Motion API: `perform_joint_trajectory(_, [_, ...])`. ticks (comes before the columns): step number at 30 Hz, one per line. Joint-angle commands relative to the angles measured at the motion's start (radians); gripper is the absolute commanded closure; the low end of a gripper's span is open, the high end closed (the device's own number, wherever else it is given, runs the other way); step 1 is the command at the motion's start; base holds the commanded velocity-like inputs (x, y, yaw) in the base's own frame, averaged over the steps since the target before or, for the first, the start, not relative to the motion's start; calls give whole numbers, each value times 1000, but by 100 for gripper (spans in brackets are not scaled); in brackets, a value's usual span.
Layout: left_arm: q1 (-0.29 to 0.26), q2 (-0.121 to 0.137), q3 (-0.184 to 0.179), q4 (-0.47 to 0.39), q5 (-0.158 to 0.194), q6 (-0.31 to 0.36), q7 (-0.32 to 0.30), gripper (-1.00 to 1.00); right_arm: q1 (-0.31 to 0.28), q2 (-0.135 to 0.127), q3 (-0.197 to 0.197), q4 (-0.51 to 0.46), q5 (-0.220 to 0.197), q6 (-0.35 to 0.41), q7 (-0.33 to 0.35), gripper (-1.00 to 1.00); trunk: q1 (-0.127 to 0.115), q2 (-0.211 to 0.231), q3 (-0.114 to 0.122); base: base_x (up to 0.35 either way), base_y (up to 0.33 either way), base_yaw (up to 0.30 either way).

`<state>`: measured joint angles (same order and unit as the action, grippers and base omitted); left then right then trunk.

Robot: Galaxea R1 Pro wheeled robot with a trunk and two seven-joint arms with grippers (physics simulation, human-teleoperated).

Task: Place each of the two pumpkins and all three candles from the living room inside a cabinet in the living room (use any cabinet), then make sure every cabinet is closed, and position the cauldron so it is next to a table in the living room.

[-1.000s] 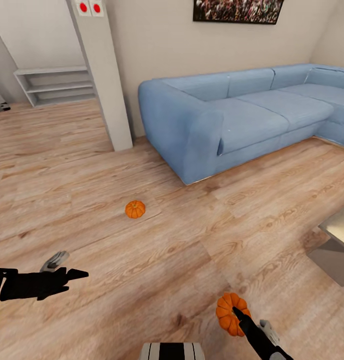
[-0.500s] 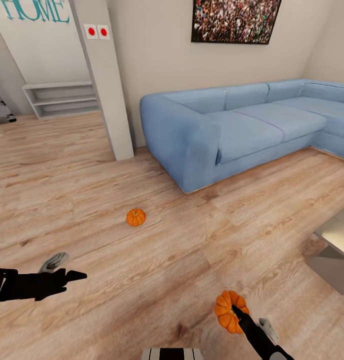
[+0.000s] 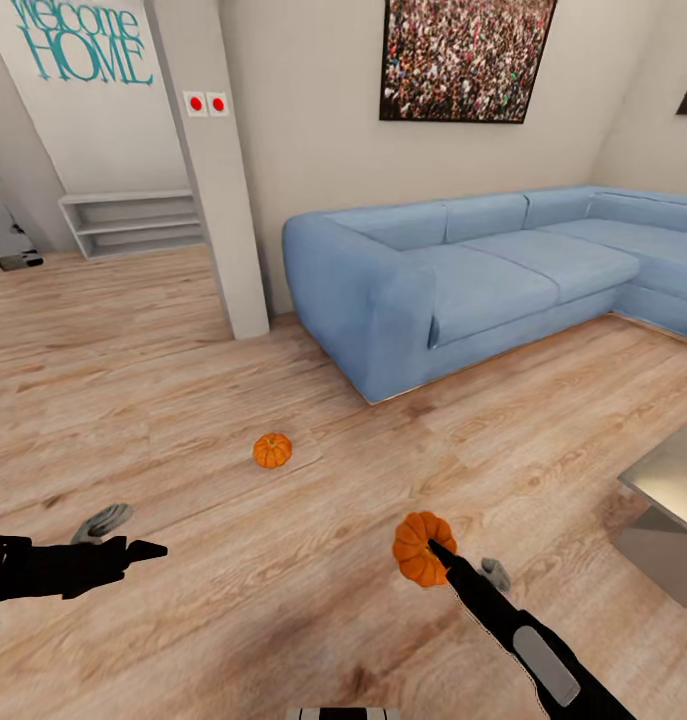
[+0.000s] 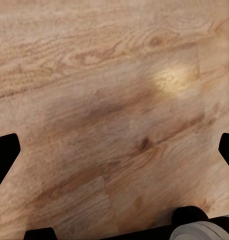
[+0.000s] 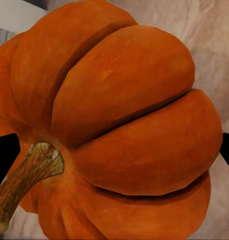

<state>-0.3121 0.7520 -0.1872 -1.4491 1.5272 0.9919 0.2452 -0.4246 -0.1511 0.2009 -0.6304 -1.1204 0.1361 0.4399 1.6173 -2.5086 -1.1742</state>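
One orange ribbed pumpkin (image 3: 420, 548) hangs above the wood floor at the tip of my right gripper (image 3: 438, 555), which is shut on it. Up close in the right wrist view, that pumpkin (image 5: 119, 130) shows its brown stem (image 5: 24, 177) between the dark fingertips. A second small pumpkin (image 3: 272, 451) lies on the floor ahead, left of centre, apart from both arms. My left gripper (image 3: 143, 550) hovers low at the left, over bare floor (image 4: 114, 115), its fingers spread open and holding nothing. Candles, cabinet and cauldron are out of view.
A blue corner sofa (image 3: 463, 270) fills the right back. A grey pillar (image 3: 218, 180) stands left of it, with white shelves (image 3: 133, 222) behind. A metal table corner (image 3: 673, 490) juts in at the right edge.
The head view has tilted up, showing more wall. My right arm has stretched forward and lifted the held pumpkin up and to the left. The left arm has stayed put.
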Motion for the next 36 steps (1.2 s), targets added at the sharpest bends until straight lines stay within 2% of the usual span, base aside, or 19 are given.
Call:
perform_joint_trajectory(1, [-1, 1, -1, -1, 10, 1, 10, -100, 0, -13, 6, -12, -10, 19, 1, 100, -1, 0, 3, 0, 0, 0])
perform_joint_trajectory(5, [-1, 1, -6, -5, 10, 1, 10, -100, 4, -90, 6, -128, -10, 119, 10, 100, -2, 1, 19, 0, 0, 0])
perform_joint_trajectory(9, [-1, 2, -5, -5, 9, 1, 11, -100, 4, -118, 5, -200, -10, 169, 6, 100, -4, 2, 34, 0, 0, 0])
perform_joint_trajectory(13, [-1, 4, -3, -1, 7, 1, 11, -100, 4, -123, 0, -257, -10, 198, -25, 100, -6, 3, 50, 0, 0, 0])
perform_joint_trajectory(17, [-1, 8, -1, 2, 4, 1, 12, -100, 4, -122, 0, -305, -9, 209, -92, 100, -8, 4, 65, 0, 0, 0])
perform_joint_trajectory(21, [-1, 7, 2, 2, -53, 0, 11, -100, 4, -121, -5, -318, -8, 259, -140, 100, -10, 5, 80, 0, 0, 0])
perform_joint_trajectory(23, [-1, 6, 3, 2, -70, -1, 11, -100, 4, -121, -5, -319, -8, 269, -196, 100, -10, 5, 88, 0, 0, 0])
perform_joint_trajectory(24, [-1, 5, 3, 1, -76, -2, 11, -100, 4, -120, -4, -321, -8, 274, -249, 100, -11, 5, 92, 0, 0, 0])
perform_joint_trajectory(27, [-1, 5, 14, 1, -81, -2, 11, -100, 2, -117, 1, -365, -7, 279, -329, 100, -12, 6, 104, 0, 0, 0])
perform_joint_trajectory(32, [-1, 7, 53, 2, -98, -2, 12, -100, 1, -119, -2, -413, 59, 285, -402, 100, -15, 7, 123, 0, 0, 0])
perform_joint_trajectory(36, [-1, 6, 59, 2, -133, -2, 12, -100, 1, -120, -1, -507, 76, 292, -418, 100, -16, 8, 138, 0, 0, 0])
